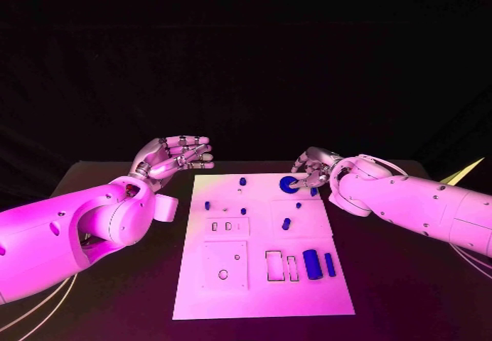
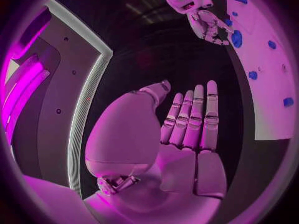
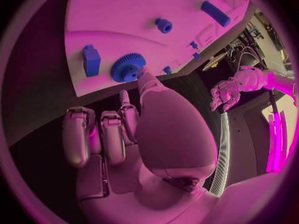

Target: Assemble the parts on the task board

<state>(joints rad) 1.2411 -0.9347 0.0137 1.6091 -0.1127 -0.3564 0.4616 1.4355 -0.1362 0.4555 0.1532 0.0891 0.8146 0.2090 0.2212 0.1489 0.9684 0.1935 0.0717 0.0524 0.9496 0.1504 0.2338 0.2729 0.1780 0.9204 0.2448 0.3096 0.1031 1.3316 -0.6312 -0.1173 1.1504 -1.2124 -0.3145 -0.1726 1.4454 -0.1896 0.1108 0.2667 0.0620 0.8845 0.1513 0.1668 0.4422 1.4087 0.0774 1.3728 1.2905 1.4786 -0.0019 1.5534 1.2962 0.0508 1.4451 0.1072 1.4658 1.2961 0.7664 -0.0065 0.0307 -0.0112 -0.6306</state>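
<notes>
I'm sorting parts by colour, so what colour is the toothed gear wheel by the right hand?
Blue. The gear shows best in the right wrist view, by the right hand.

The white flat task board (image 1: pixel 261 284) lay mid-desk (image 1: pixel 410 298). The blue toothed gear (image 1: pixel 289 184) sat at its far right edge, the right hand (image 1: pixel 313 170) touching it; the left hand (image 1: pixel 174 158) hovered left of the board.

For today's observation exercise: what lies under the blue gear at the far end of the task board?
The blue gear lies flat on the white task board, with the right hand touching its edge. Whatever peg or recess sits beneath it is covered by the gear itself.
</notes>
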